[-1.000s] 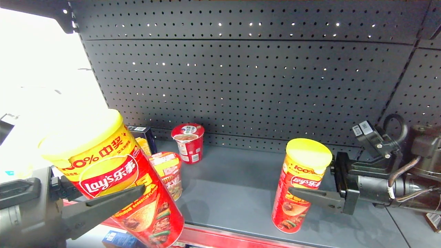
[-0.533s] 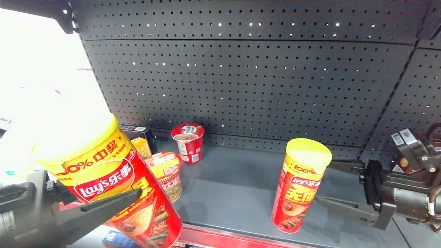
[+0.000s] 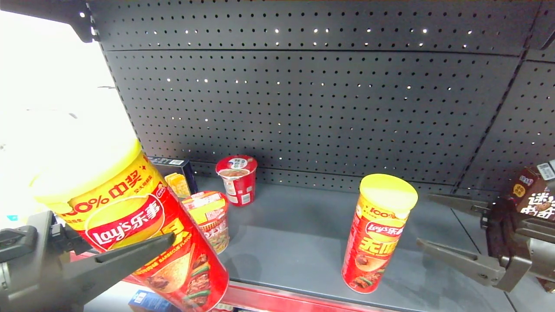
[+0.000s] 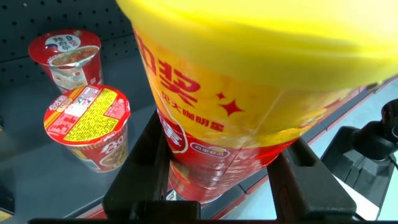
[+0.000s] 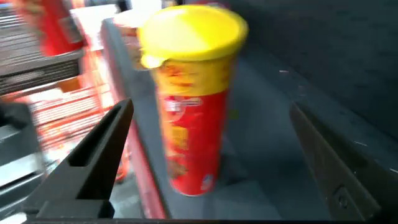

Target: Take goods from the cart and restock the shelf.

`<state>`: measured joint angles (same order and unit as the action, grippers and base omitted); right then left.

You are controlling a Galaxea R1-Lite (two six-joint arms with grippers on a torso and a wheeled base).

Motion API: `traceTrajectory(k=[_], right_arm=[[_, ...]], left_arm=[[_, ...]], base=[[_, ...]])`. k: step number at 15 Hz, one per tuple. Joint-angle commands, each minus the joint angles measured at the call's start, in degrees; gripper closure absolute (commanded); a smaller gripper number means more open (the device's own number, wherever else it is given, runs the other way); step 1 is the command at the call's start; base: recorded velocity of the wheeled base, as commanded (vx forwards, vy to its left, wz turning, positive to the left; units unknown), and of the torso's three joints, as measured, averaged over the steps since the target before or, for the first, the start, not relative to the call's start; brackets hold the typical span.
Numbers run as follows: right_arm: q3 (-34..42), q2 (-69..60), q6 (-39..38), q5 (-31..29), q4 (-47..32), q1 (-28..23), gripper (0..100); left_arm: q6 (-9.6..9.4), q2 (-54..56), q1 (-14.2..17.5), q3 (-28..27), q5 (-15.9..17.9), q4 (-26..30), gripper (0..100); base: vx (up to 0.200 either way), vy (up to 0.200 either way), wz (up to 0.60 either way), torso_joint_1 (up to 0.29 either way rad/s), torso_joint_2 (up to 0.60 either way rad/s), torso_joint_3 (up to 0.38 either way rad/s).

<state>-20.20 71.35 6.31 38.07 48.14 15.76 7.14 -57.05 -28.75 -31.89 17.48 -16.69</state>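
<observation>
Head camera first: the left gripper (image 3: pixel 143 242) sits at the near left, clamped around a held chip can (image 3: pixel 125 216), red with a yellow lid, which leans with its top toward the left and its base over the red front edge (image 3: pixel 277 299) of the shelf (image 3: pixel 295 234). One dark finger crosses the front of the can. A standing chip can (image 3: pixel 377 234) of the same kind is upright on the shelf, right of centre and near the front. The right gripper (image 3: pixel 427 220) hangs just right of it, apart from it, fingers spread wide with nothing between them. Two noodle cups stand left of centre: the far noodle cup (image 3: pixel 236 180) by the pegboard back panel (image 3: pixel 303 108), the near noodle cup (image 3: pixel 211 219) just behind the held can. A dark box (image 3: pixel 177 167) stands at the far left, and a brown package (image 3: pixel 535 197) shows at the right edge. Left wrist camera: the held chip can (image 4: pixel 236 124) is pinched between the two fingers of the left gripper (image 4: pixel 221 186), with the near noodle cup (image 4: pixel 90 124) and far noodle cup (image 4: pixel 68 56) on the shelf beyond. Right wrist camera: the standing chip can (image 5: pixel 193 93) is upright on the grey shelf, ahead of the parted right gripper (image 5: pixel 211 109) and untouched by either finger.
</observation>
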Motion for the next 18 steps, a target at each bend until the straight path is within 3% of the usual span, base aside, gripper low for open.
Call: traceTrajectory(k=[1,5,8,14,17,18], right_arm=[[0.07,-4.55,0.01,-4.06,-1.29,-0.38,0],[0.78,-16.51,0.01,-10.91,-12.46,-1.96,0],[2.01,-26.18,0.36,-19.7,-18.87,-2.05,0],[5.7,-54.74,4.5,-36.84,-42.43,-2.32,0],[4.82,-65.11,-0.43,-40.97,-52.8,-6.71,0],[4.73,-67.57,-1.04,-41.5,-54.21,-10.4,0]], left_arm=[[0.06,0.54,0.01,-0.1,0.01,-0.01,100],[0.06,3.53,0.01,1.13,0.01,-0.01,100],[0.06,9.33,0.01,3.85,-0.08,0.17,100],[-0.11,8.98,-0.79,-0.54,0.45,0.87,100],[-0.2,6.78,-1.93,-1.42,1.5,0.17,100],[-0.29,5.2,-2.02,-3.18,2.21,0.17,100]], base=[[0.0,0.0,0.0,0.0,0.0,0.0],[0.0,0.0,0.0,0.0,0.0,0.0],[0.0,0.0,0.0,0.0,0.0,0.0],[0.0,0.0,0.0,0.0,0.0,0.0],[0.0,0.0,0.0,0.0,0.0,0.0],[0.0,0.0,0.0,0.0,0.0,0.0]])
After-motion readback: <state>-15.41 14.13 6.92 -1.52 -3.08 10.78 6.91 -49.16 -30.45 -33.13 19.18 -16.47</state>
